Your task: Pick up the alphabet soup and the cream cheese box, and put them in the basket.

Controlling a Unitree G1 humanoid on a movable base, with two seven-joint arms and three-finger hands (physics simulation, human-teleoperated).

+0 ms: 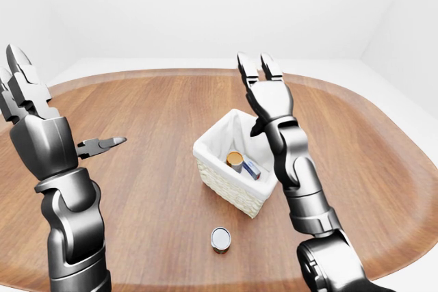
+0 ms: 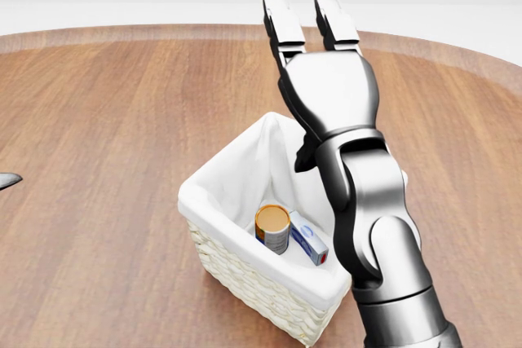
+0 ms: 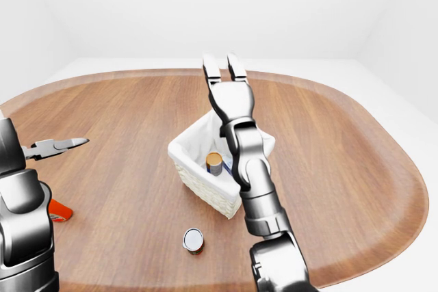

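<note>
The basket (image 2: 245, 270), a white-lined wicker box, sits near the middle of the round wooden table (image 2: 106, 120) and serves as the landmark here. Inside it, the alphabet soup (image 2: 272, 228) stands roughly upright against the liner, its tan lid facing up, and the cream cheese box (image 2: 308, 240) lies just to the right of the can in the head view, touching or nearly touching it. The right hand (image 2: 318, 79) is raised above the basket's far rim in the head view, fingers stretched straight up and spread, holding nothing; its forearm crosses the basket's right side. The left hand (image 1: 31, 111) is well to the left of the basket in the left-eye view, lifted off the table with its fingers extended and its thumb sticking out sideways toward the basket, also empty. Below the basket in the left-eye view, well apart from it, a small can (image 1: 220, 239) with a silver top stands on the wood. Far to the left of the basket in the right-eye view, an orange-red object (image 3: 59, 211) peeks out beside the left arm; too little of it shows to name it.
</note>
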